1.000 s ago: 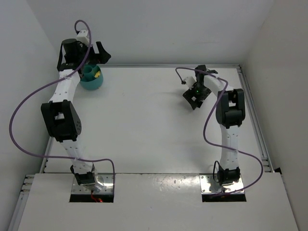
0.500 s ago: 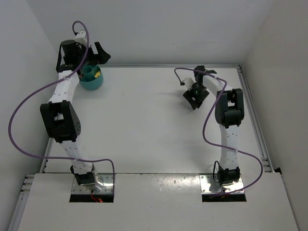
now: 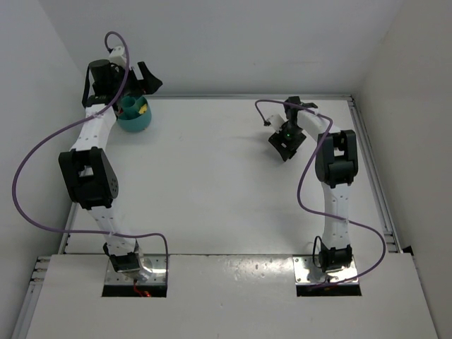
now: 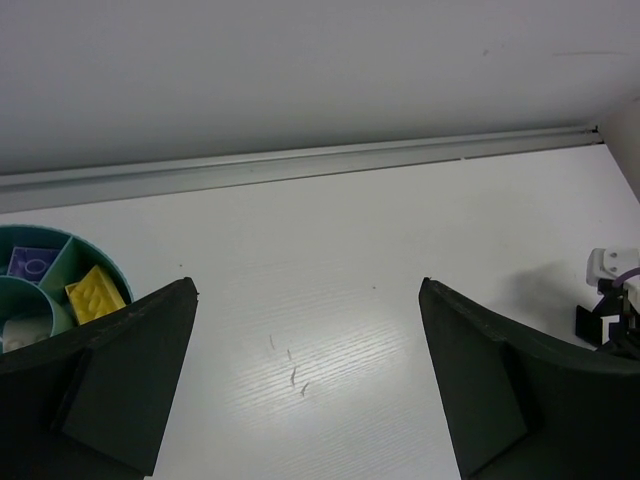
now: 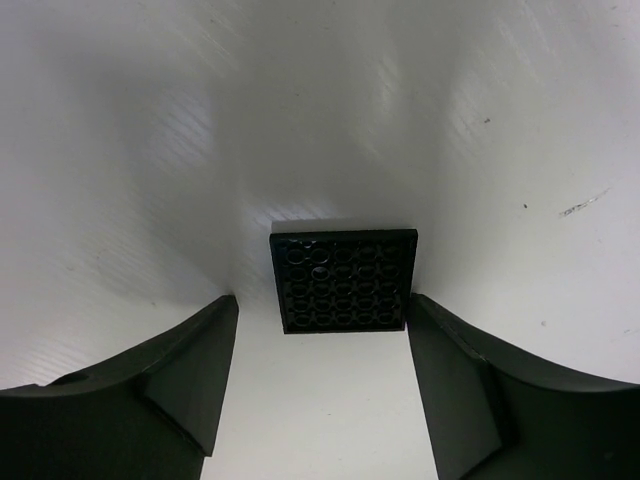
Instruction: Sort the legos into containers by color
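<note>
Bright diffuse light; soft shadows flank black lego [image 5: 345,280]; table [image 4: 330,330] sheen mild

Black lego plate [image 5: 344,280] lies flat; teal bowl [image 3: 135,123] holds yellow brick [image 4: 95,293], purple brick [image 4: 32,263].

This looks like a robotics lab cell: a bare white tabletop [image 3: 212,191] boxed in by plain white walls [image 3: 233,42], with an aluminium rail [image 4: 300,165] along the far edge. A left arm [image 3: 88,176] and a right arm [image 3: 335,169] are bolted to metal plates [image 3: 159,265] at the near edge, trailing loose purple cables [image 3: 42,145].
</note>
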`<state>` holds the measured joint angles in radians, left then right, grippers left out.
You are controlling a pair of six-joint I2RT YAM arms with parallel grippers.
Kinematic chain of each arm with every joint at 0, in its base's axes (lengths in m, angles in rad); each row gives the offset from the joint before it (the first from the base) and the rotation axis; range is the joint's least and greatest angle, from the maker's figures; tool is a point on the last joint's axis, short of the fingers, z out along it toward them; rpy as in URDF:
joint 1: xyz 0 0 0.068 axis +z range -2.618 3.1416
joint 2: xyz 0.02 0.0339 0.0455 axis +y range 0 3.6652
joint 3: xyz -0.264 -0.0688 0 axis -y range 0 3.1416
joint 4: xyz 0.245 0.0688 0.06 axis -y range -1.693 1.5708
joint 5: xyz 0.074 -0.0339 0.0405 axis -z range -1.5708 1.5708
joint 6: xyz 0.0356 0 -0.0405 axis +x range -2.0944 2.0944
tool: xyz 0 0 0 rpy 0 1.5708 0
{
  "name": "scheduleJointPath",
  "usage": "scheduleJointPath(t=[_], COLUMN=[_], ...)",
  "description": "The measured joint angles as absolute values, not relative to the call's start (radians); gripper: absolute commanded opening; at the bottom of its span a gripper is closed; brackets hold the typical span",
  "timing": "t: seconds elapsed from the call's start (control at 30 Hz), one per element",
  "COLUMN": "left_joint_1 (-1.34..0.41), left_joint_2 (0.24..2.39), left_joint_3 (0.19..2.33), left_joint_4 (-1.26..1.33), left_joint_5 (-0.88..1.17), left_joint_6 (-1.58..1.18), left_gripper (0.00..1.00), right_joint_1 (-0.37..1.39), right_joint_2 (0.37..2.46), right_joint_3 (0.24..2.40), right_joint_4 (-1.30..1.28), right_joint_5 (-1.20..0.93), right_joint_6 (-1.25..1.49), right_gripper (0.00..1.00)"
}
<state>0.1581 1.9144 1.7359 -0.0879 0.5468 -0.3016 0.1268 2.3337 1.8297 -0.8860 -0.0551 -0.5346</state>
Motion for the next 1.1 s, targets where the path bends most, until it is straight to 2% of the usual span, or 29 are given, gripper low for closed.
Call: scheduleJointPath(t=[0.2, 0.6, 0.83, 0.93, 1.1], left_joint_1=[0.161, 0.123, 0.101, 0.086, 0.028], left_joint_2=[1.913, 1.806, 1.758, 1.784, 1.898], left_joint_3=[1.722, 1.483, 1.304, 1.271, 1.295], left_joint_4=[-0.071, -0.009, 0.084, 0.105, 0.134], left_joint_5=[0.553, 0.521, 0.64, 0.713, 0.825], left_joint_6=[-0.302, -0.272, -0.384, -0.456, -0.536], left_gripper=[0.99, 0.99, 0.99, 0.96, 0.84], right_joint_1=[0.127, 0.129, 0.151, 0.189, 0.277], right_joint_2=[2.334, 2.297, 2.267, 2.25, 2.215], right_joint_3=[1.827, 1.769, 1.737, 1.728, 1.736], right_joint_4=[-0.902, -0.855, -0.874, -0.893, -0.905], right_joint_5=[-0.078, -0.089, -0.179, -0.247, -0.33], right_joint_6=[-0.538, -0.546, -0.527, -0.513, -0.488], right_gripper=[0.52, 0.19, 0.14, 0.14, 0.13])
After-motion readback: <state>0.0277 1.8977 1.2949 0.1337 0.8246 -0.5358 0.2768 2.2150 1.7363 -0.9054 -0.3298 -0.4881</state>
